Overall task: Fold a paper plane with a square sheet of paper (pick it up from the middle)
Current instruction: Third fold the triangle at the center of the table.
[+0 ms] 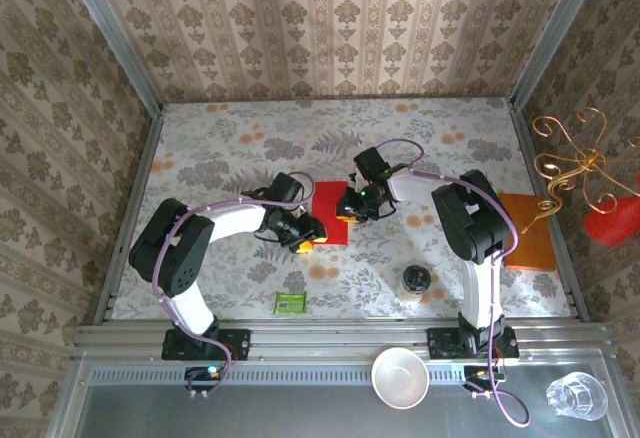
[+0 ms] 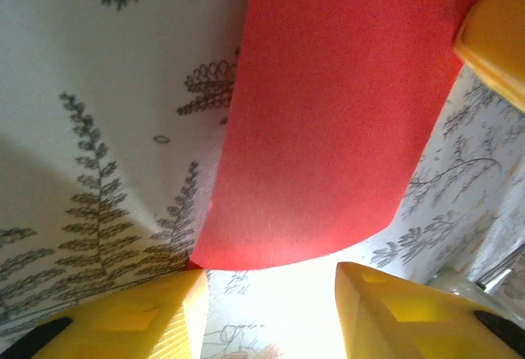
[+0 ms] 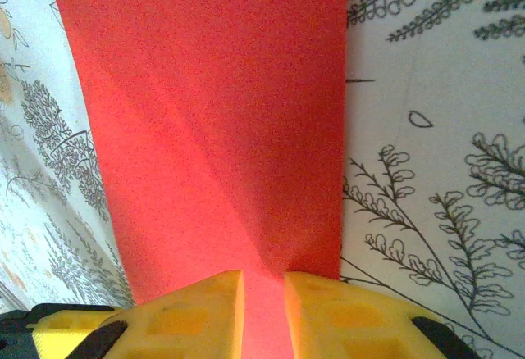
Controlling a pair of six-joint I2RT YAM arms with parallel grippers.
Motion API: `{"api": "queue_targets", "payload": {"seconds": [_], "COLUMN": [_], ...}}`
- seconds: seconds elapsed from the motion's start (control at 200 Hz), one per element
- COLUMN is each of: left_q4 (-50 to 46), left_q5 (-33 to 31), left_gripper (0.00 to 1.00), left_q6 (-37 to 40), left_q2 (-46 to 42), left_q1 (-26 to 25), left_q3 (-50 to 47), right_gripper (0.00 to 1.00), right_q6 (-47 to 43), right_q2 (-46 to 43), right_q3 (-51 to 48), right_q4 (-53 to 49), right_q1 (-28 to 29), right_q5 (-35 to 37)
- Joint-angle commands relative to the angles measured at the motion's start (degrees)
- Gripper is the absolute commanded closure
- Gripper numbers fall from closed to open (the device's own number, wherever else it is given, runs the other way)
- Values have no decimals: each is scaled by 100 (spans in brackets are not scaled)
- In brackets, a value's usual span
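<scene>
The square sheet of paper [image 1: 327,205] is bright red and lies in the middle of the table between my two grippers. In the right wrist view the paper [image 3: 213,113] runs away from the fingers with a soft fold, and my right gripper [image 3: 262,284] is partly open over the paper. My right gripper [image 1: 356,206] sits at the sheet's right side. In the left wrist view the paper [image 2: 328,121] bows upward with a curved near edge. My left gripper [image 2: 269,281] is open just in front of that edge, nothing between its fingers. My left gripper [image 1: 306,239] is at the sheet's lower left corner.
An orange pad [image 1: 526,230] lies at the right edge of the table. A small green packet [image 1: 290,303] and a small jar [image 1: 415,283] sit near the front. A white bowl [image 1: 400,376] and a glass [image 1: 575,395] rest on the front rail.
</scene>
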Motion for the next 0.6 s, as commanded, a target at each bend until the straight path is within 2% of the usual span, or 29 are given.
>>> {"api": "queue_targets", "payload": {"seconds": [0.0,0.36,0.595], "left_q4": [929,1282,1241], "left_q5": [18,567,864], "left_gripper": [53,41,43], "left_q6": [-327,45,209], "left_q2": [147,294,540], "left_q1": [117,386,585], "left_q3": [-88,237,425], "right_gripper": [75,75,75], "right_q6": [24,24,33], "right_q2": [303,289,266], "right_q3": [-233,-259,-321], "right_q4": [-91,-47,-8], "right_q1": [-68,-86,-112], "right_q5": [391,371,355]}}
